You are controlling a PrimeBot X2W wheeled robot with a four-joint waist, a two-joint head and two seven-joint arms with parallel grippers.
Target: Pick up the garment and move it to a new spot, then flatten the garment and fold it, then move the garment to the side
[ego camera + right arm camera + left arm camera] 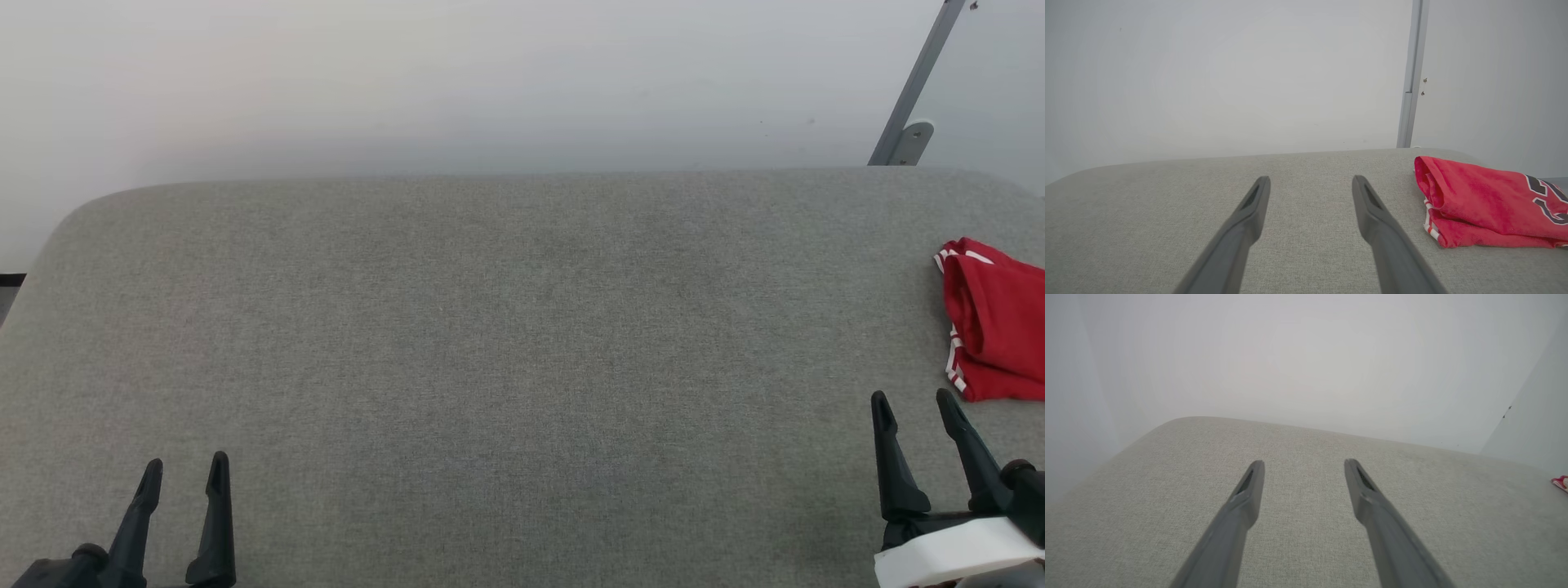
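Looking down from the head, we see the folded red jersey shirt [1000,343] lying at the right edge of the grey fabric worktop [490,327]. It is partly cut off by the frame, and its red-and-white striped trim [952,359] is turned toward the middle. Our right pincer [913,397] hovers near it, released, fingers apart and holding nothing. Our left pincer [186,462] sits at the lower left, well apart from the jersey shirt, likewise released and empty. A grey metal post [914,82] rises by the pale wall [408,82] behind.

From the left wrist, the left pincer [1304,462] is spread over bare fabric, and a sliver of the jersey shirt [1560,483] shows at the far right edge.

From the right wrist, the right pincer [1311,178] stands spread, with the jersey shirt [1478,200] lying off to its right, untouched. A black-and-white print [1545,196] runs off the frame, and we cannot read it.
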